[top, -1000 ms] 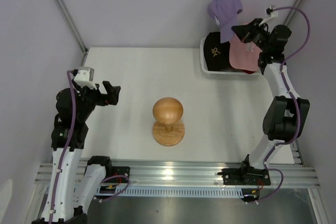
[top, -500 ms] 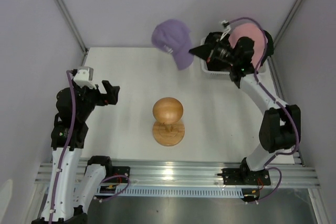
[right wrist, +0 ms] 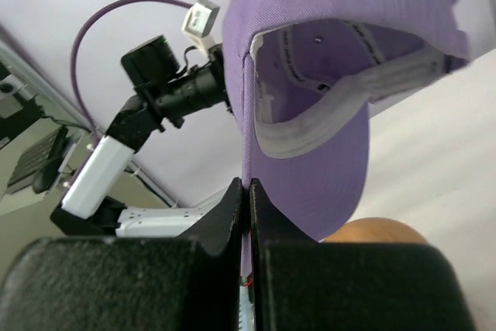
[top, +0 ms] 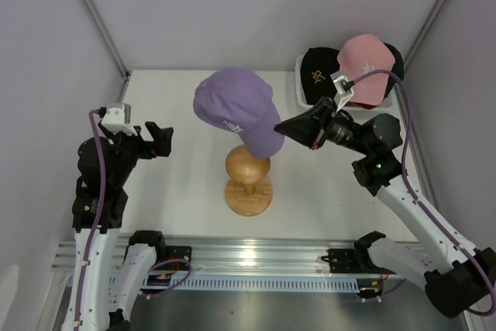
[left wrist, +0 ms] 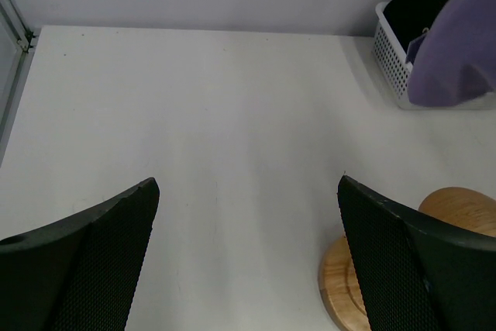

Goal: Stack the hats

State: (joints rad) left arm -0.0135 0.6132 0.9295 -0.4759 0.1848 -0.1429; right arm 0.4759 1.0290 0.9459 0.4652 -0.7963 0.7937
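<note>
Top external: domed purple fabric cap (top: pixel 235 108).

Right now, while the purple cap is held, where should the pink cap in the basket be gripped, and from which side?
Probably the brim: thin and flat, so jaws can close across it, unlike the soft dome. The pink cap lies topmost in the basket, dome up, so come from above; the basket wall blocks a sideways reach. Which way its brim points is unclear.
</note>
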